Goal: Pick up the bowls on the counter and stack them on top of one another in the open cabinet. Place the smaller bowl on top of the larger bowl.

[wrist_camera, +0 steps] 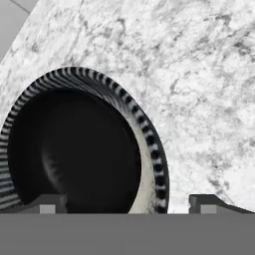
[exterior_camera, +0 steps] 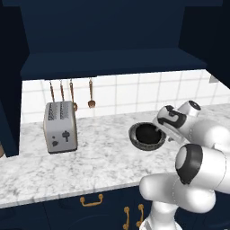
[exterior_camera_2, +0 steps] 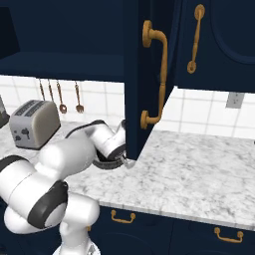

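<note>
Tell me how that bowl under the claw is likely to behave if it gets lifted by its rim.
The bowl looks rigid, so it should hold its shape in a pinch. It has a glossy black bowl inside, and the fingers straddling its rim may slip. Gripped at one edge, it would probably hang tilted. Its round body sits on smooth marble counter, so a nudge likely slides it.

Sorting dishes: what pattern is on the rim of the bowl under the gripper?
Black-and-white stripes around the bowl's rim, a black bowl inside; clearest in the hand view.

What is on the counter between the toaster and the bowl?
Nothing. In the left base view, the stretch of counter between the toaster and the bowl is bare marble. The gripper sits at the bowl's right side.
</note>
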